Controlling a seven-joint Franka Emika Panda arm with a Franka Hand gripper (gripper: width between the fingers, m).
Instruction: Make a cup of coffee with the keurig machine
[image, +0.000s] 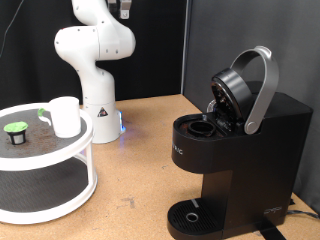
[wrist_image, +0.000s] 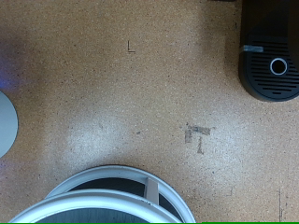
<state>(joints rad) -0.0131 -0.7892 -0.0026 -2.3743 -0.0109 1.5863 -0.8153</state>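
Note:
The white cup (image: 64, 115) stands upright on the top tier of a white round stand (image: 60, 152) at the exterior view's left. The black keurig machine (image: 240, 150) stands at the right with its lid open and its grey handle (image: 262, 85) raised; the pod chamber (image: 205, 127) is uncovered and its drip tray (image: 190, 215) is bare. The machine also shows in the wrist view (wrist_image: 271, 56). My gripper (image: 124, 8) is high up at the top edge, far above the table and cut off by the frame. Its fingers do not show in the wrist view.
A small dark green-topped pod (image: 16, 130) sits on the stand to the left of the cup. The stand's rim (wrist_image: 117, 191) shows in the wrist view. The white robot base (image: 97, 110) stands behind the stand. Brown tabletop (image: 140, 160) lies between stand and machine.

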